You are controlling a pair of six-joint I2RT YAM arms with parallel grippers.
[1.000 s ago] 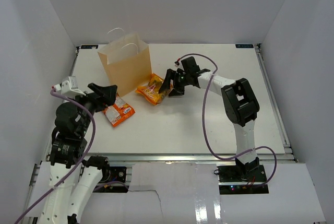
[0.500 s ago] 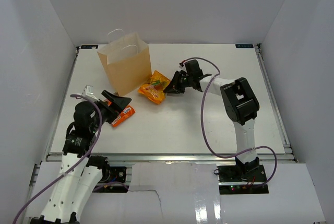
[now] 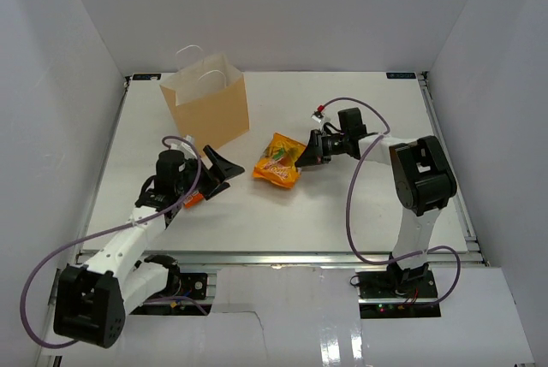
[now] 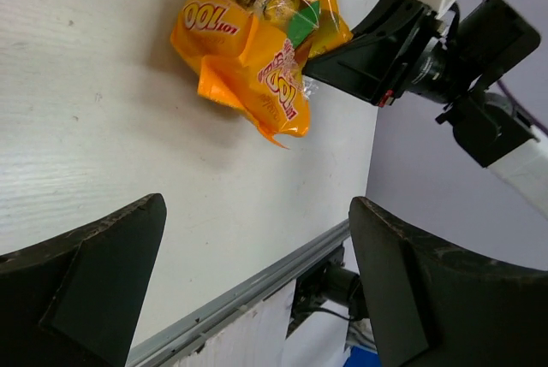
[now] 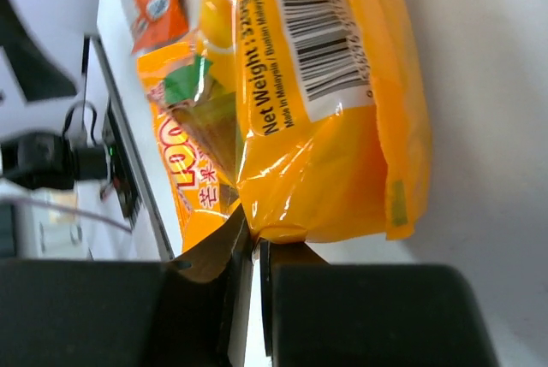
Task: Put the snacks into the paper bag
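My right gripper [image 3: 310,151] is shut on the crimped edge of a yellow snack packet [image 5: 342,102], low over the middle of the table. An orange "100" packet [image 5: 184,187] lies pressed against it; whether it is also pinched I cannot tell. From above the two read as one orange-yellow bundle [image 3: 280,162], also seen in the left wrist view [image 4: 257,50]. The tan paper bag [image 3: 208,110] stands upright at the back left, apart from the bundle. My left gripper [image 3: 229,177] is open, empty, pointing at the bundle [image 4: 257,213]. An orange-red packet [image 3: 193,198] lies partly under the left arm.
The table's front metal rail [image 4: 257,286] runs well in front of the left gripper. White enclosure walls [image 3: 68,85] close in the left, back and right sides. The right arm's purple cable [image 3: 351,204] loops over the front right of the table.
The right gripper closed on the yellow packet and dragged the bundle right and forward, away from the bag. The left arm dropped low and swung right, its open jaws now facing the bundle.
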